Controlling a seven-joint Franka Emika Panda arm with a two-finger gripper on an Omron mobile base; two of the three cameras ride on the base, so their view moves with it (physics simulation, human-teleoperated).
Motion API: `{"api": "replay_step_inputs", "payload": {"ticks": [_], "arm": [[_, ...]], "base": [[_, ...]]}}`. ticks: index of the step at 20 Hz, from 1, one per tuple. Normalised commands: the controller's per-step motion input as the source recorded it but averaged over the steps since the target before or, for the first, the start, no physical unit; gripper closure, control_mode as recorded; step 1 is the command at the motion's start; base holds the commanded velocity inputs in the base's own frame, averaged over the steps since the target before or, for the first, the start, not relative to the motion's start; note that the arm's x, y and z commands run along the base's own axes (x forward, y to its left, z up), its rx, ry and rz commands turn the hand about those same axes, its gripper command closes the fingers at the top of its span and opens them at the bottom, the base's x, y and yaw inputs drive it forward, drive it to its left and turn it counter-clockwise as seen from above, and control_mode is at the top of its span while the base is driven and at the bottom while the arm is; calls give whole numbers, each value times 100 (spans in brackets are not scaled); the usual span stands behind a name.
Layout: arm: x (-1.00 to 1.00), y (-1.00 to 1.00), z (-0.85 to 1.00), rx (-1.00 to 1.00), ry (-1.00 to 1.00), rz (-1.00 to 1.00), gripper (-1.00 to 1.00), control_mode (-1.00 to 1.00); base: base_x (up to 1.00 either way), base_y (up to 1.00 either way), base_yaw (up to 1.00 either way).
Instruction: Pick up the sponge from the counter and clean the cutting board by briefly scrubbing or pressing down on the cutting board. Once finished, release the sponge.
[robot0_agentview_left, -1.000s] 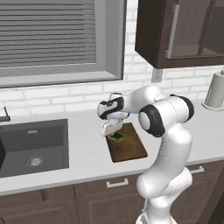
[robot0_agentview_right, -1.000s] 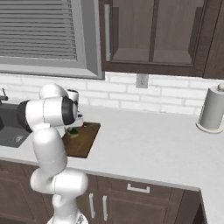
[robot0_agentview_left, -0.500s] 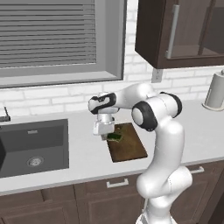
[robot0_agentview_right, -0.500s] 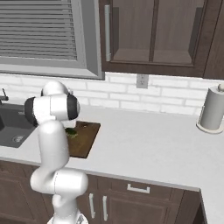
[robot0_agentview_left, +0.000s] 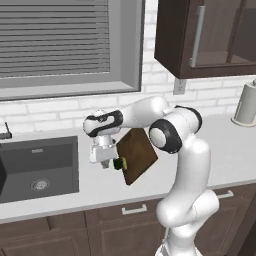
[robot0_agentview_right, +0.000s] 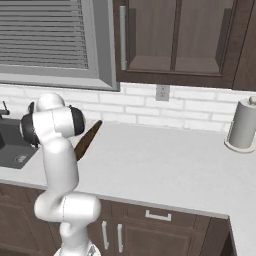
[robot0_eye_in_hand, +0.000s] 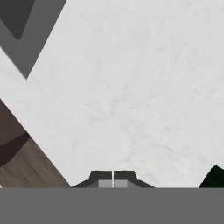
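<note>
Sponge (robot0_agentview_left: 119, 163): one, small, dark green with a yellow layer, lying at the left corner of the cutting board, just beside the gripper. Cutting board (robot0_agentview_left: 136, 154): one, dark brown wood, tipped up steeply off the counter between the sink and the arm; in the right base view it shows as a narrow brown sliver (robot0_agentview_right: 88, 140) past the arm. Counter (robot0_agentview_left: 100, 187): one long pale grey-white worktop over dark brown cabinets. Gripper (robot0_agentview_left: 101, 161): one, hanging low over the bare counter at the board's left edge, next to the sponge; in the hand view its two dark fingertips (robot0_eye_in_hand: 101, 176) sit together with no gap between them and nothing held, pale counter beyond. Sink (robot0_agentview_left: 37, 169): one, dark grey basin, left of the gripper. Paper towel roll (robot0_agentview_right: 243, 124): one, upright at the far right of the counter. Wall outlet (robot0_agentview_right: 162, 92): one, on the white brick wall. Legible writing or labels: none can be read.
</note>
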Motion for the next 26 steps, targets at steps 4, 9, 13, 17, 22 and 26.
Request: {"api": "replay_step_inputs", "payload": {"ticks": [4,9,13,17,22,26], "arm": [[-94,-89,81,22,-47,0,100,-100],[-81,-100,69,27,-70,0,100,-100],[-99,-100,50,8,-84,0,100,-100],[-100,-95,75,3,-64,0,100,-100],[-100,-100,83,8,-35,0,100,-100],[-87,-90,34,1,-15,-7,100,-100]], "base": [[0,0,0],[0,0,0],[0,0,0],[0,0,0],[0,0,0],[0,0,0]]}}
